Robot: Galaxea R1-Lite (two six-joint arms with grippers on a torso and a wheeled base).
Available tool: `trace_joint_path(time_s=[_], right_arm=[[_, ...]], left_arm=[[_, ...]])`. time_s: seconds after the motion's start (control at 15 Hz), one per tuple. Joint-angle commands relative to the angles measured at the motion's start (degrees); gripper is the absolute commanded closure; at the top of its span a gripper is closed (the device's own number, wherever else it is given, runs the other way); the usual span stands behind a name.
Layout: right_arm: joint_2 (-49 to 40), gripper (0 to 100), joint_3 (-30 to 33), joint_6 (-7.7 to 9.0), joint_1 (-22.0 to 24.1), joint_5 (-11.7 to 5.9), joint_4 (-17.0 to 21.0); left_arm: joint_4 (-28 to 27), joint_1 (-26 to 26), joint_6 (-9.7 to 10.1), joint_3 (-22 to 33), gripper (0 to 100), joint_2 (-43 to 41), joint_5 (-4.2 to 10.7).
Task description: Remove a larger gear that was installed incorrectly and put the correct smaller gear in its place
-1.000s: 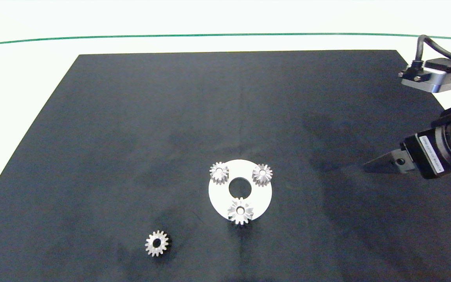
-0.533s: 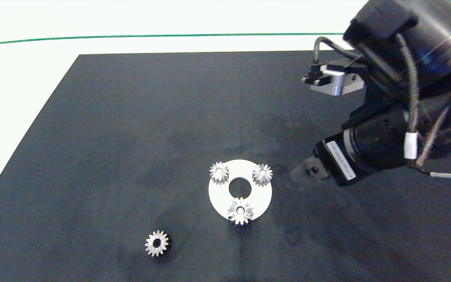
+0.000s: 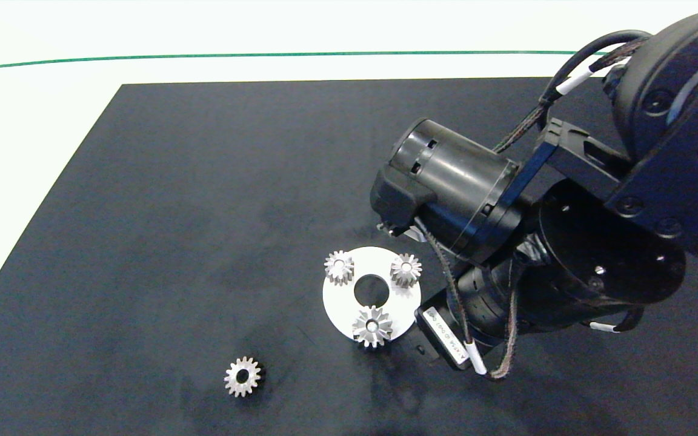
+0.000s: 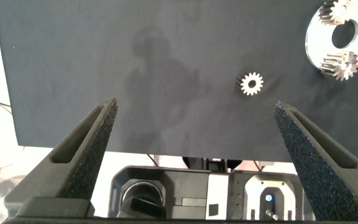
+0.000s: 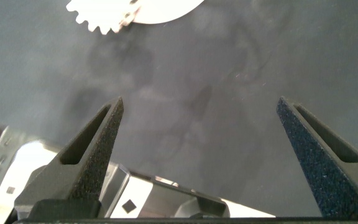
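Larger gear: silver metal, long flared star-like teeth, small centre hole, seated at the near edge of a flat white disc with a round middle hole. 2 blunt-toothed gears mounted on the disc's far side, one at the left, one at the right. Smaller gear: silver, short blunt teeth, round centre hole, lying flat and loose on the matte black mat, apart from the disc toward the near left. Right gripper spread wide, dark foam-textured wedge fingers, low over bare mat just beside the disc and larger gear; bulky black arm slanting in from the right. Left gripper also wide open, parked off the mat's left edge, well apart from the gears.
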State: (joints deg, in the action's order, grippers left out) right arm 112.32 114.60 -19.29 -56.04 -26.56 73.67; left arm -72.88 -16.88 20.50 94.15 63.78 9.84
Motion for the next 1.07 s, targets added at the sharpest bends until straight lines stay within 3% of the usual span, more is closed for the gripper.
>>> trace_joint_path(time_s=[0.07,0.2,0.33,0.4,0.47,0.53,0.6,1.07], right_arm=[[1.0,0,0.0,-1.19,-0.9,-1.30,0.2],[-0.1,0,0.0,-1.81,-0.9,-1.30,-3.8],[-2.3,0,-6.6,-0.93,-0.7,-1.03,-13.6],[-3.0,0,-10.2,1.18,-0.5,-0.95,-17.5],[-3.9,0,-12.3,3.64,-0.5,1.25,-19.6],[-3.8,0,-12.1,3.99,-0.6,4.24,-19.7],[-3.4,0,-11.6,3.90,-0.6,4.77,-19.7],[-0.5,0,-10.1,4.08,-0.2,4.94,-20.0]], left_arm=[[-0.3,0.0,0.06,0.0,0,-0.2,0.09],[-0.4,0.0,0.06,0.0,0,-0.3,0.09],[-0.3,0.0,0.06,0.0,0,-0.3,0.09],[-0.3,0.0,0.06,0.0,0,-0.3,0.09],[-0.4,0.0,0.06,0.0,0,-0.3,0.09],[-0.4,0.0,0.06,0.0,0,-0.3,0.01],[-0.4,0.1,0.06,-0.1,0,-0.3,0.09],[-0.3,0.1,0.06,-0.2,0,-0.2,0.09]])
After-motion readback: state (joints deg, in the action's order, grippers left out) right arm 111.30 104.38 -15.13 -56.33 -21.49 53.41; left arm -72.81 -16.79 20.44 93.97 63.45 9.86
